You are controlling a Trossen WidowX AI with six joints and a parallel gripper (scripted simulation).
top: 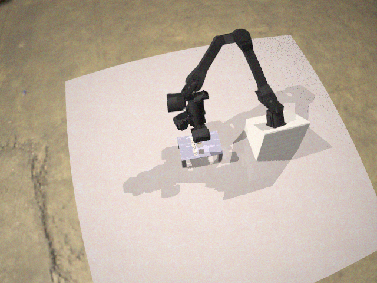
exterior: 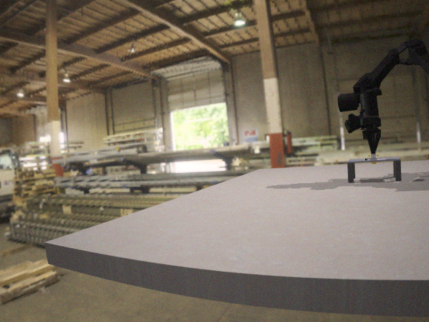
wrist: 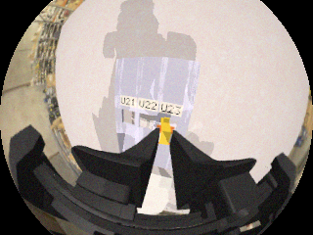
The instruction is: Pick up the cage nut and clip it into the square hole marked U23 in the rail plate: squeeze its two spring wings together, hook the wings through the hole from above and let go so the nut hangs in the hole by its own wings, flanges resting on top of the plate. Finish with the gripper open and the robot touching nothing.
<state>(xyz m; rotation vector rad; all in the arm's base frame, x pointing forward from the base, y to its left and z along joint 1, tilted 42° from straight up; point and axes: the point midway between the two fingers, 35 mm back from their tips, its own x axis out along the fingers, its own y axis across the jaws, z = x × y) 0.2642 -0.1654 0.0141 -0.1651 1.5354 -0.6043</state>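
While gripper [top: 201, 134] [exterior: 373, 153] [wrist: 164, 132] points down: pinching nut [exterior: 373, 162] [wrist: 165, 134]
Nut: just below U23 label [wrist: 171, 109], wrist centre
Plate [top: 214, 146] [exterior: 387, 159] [wrist: 139, 78]: exterior right

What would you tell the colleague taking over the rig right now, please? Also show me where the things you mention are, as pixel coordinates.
Gripper [top: 201, 140] [exterior: 373, 153] [wrist: 164, 132]: shut on the cage nut [exterior: 373, 162] [wrist: 165, 131], pointing down.
Nut: at the U23 hole of the rail plate [top: 214, 141] [exterior: 353, 159] [wrist: 139, 78]; whether the wings have caught is unclear.
Done: nut picked up and brought to U23.
Left: confirm it is clipped in, open the gripper, back off.
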